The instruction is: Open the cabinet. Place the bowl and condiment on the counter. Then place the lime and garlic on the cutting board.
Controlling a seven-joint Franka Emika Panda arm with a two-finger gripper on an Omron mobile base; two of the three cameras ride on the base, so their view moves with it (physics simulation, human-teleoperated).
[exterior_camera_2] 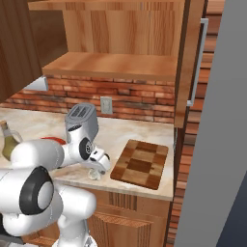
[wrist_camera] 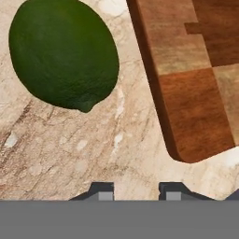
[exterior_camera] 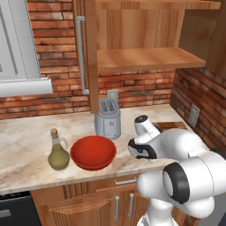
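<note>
The cabinet (exterior_camera: pixel 132 57) stands open, its door (exterior_camera: pixel 87 53) swung out and its shelves bare. On the counter (exterior_camera: pixel 26 141) sit the red bowl (exterior_camera: pixel 93 152) and the olive-green condiment bottle (exterior_camera: pixel 58 152), side by side. My gripper (exterior_camera_2: pixel 96 170) is low over the counter, just left of the cutting board (exterior_camera_2: pixel 140 164), with its jaws empty. In the hand view the lime (wrist_camera: pixel 63 53) lies on the counter beyond my gripper (wrist_camera: pixel 137 192), left of the cutting board (wrist_camera: pixel 191 70). Nothing lies on the board.
A silver toaster (exterior_camera: pixel 108 119) stands behind the bowl, against the brick wall. A second cabinet door (exterior_camera_2: pixel 190 62) hangs open above the board's right side. The counter ends at a side wall on the right (exterior_camera: pixel 194 106).
</note>
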